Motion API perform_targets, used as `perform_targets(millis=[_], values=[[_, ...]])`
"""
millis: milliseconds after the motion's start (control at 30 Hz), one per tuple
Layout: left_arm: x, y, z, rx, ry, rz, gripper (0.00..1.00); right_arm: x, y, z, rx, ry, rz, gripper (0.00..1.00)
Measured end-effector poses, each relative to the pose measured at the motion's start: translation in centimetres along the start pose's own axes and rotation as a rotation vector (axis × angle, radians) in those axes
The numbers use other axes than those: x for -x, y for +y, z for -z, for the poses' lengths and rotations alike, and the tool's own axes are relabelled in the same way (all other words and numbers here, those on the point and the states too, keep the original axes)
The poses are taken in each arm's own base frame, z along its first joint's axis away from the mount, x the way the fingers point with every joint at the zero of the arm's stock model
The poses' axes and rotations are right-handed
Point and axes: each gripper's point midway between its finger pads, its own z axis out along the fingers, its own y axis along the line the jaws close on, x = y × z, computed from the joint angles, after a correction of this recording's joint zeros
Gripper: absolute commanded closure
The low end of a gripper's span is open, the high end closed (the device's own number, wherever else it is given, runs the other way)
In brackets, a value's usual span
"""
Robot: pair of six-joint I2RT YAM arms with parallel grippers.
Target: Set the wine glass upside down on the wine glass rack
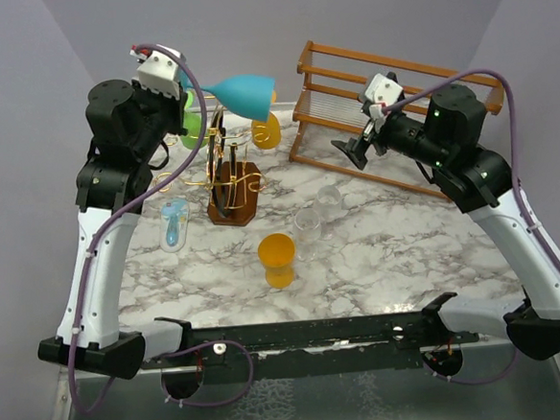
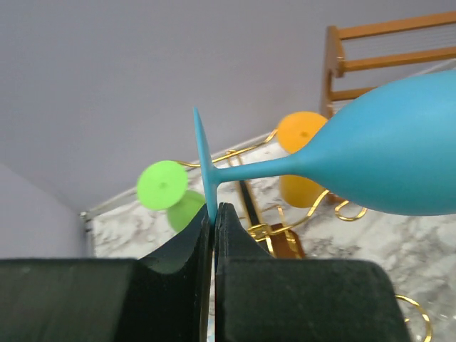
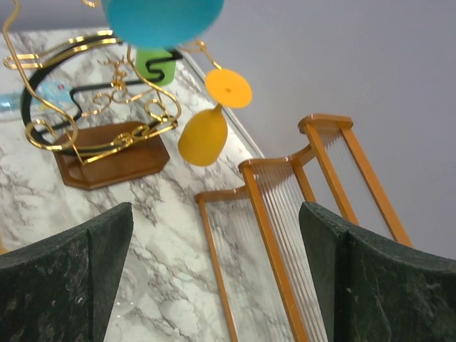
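A blue wine glass (image 1: 248, 95) lies sideways in the air above the gold wire wine glass rack (image 1: 227, 166). My left gripper (image 1: 187, 87) is shut on the rim of its foot. In the left wrist view the thin foot (image 2: 203, 167) stands pinched between the black fingertips, with the gripper (image 2: 214, 214) shut on it and the bowl (image 2: 399, 157) reaching right. My right gripper (image 1: 356, 150) hangs open and empty near the wooden slatted rack. In the right wrist view that gripper (image 3: 214, 278) holds nothing, and the blue bowl (image 3: 160, 18) floats over the wire rack (image 3: 107, 114).
A green glass (image 1: 194, 125) and an orange glass (image 1: 267, 131) hang on the wire rack. Another orange glass (image 1: 277, 253) and two clear glasses (image 1: 309, 218) stand on the marble table. A clear case with a small blue spoon-like thing in it lies left of the rack's base. The wooden slatted rack (image 1: 388, 106) fills the back right.
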Motion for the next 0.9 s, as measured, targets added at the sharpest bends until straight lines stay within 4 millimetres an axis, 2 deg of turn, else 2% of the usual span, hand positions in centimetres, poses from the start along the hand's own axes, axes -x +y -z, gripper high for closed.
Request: perform_targets(millis=[167, 267, 467, 633, 900], values=[[1.6, 3.5, 2.3, 0.167, -0.015, -0.151, 1.0, -4.0, 0.7, -0.8, 0.004, 0.091, 0.042, 0.0], [1.8, 5.5, 3.3, 0.269, 0.012, -0.238, 1.0, -6.6, 1.3, -1.3, 0.014, 0.144, 0.052, 0.0], [1.6, 9.7, 5.3, 0.48, 0.105, -0.411, 1.0, -10.4, 2.9, -1.4, 0.029, 0.197, 0.045, 0.0], [1.2, 12.4, 7.1, 0.64, 0.187, -0.549, 1.0, -11.6, 3.7, -0.8, 0.022, 0.192, 0.044, 0.0], [-2.4, 14.9, 8.2, 0.785, 0.39, -0.764, 1.0, -12.7, 4.5, -0.5, 0.015, 0.181, 0.032, 0.0]])
